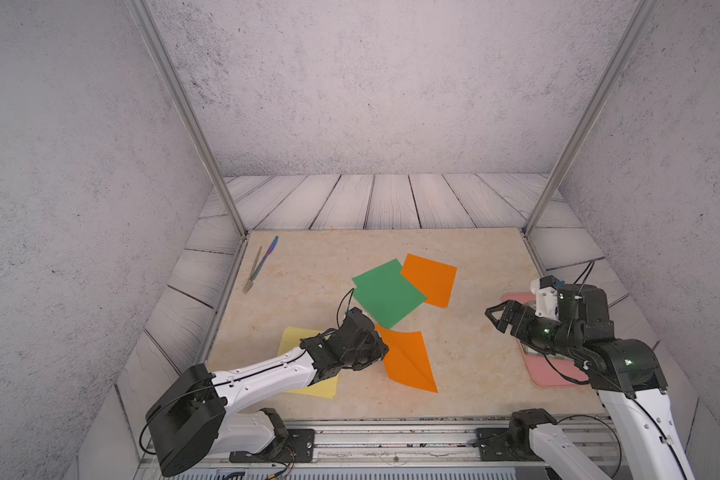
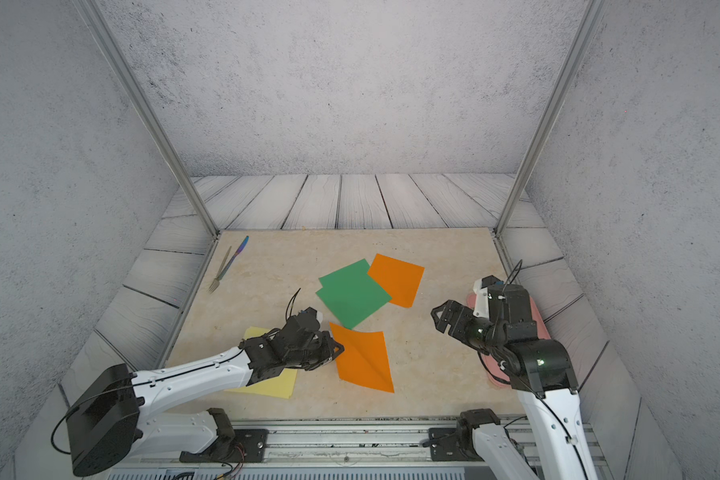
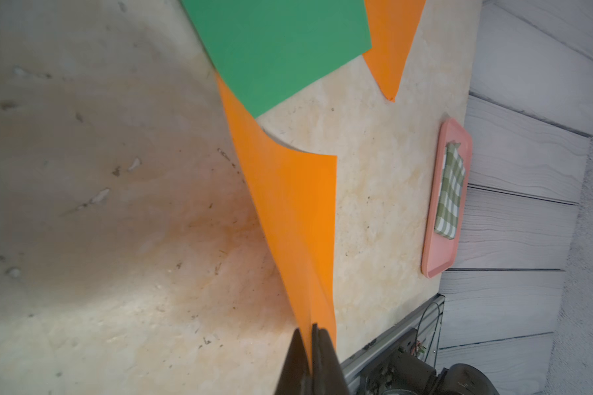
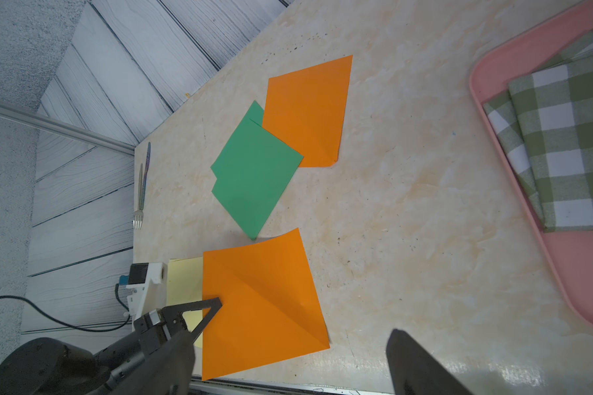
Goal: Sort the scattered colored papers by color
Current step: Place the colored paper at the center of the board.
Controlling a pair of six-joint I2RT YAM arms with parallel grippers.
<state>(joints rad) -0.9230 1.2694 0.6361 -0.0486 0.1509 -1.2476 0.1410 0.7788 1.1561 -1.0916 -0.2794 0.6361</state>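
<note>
My left gripper is shut on the edge of the near orange paper, which is creased diagonally and lifted at that side. Behind it lie green papers, two sheets stacked slightly askew. A second orange paper is partly tucked under their far right side. A pale yellow paper lies flat under my left arm. My right gripper hangs open at the right, holding nothing, apart from all papers.
A pink tray with a folded green-and-white checked cloth sits at the table's right edge, under my right arm. A fork and a blue-purple utensil lie at the back left corner. Metal posts stand at both back corners.
</note>
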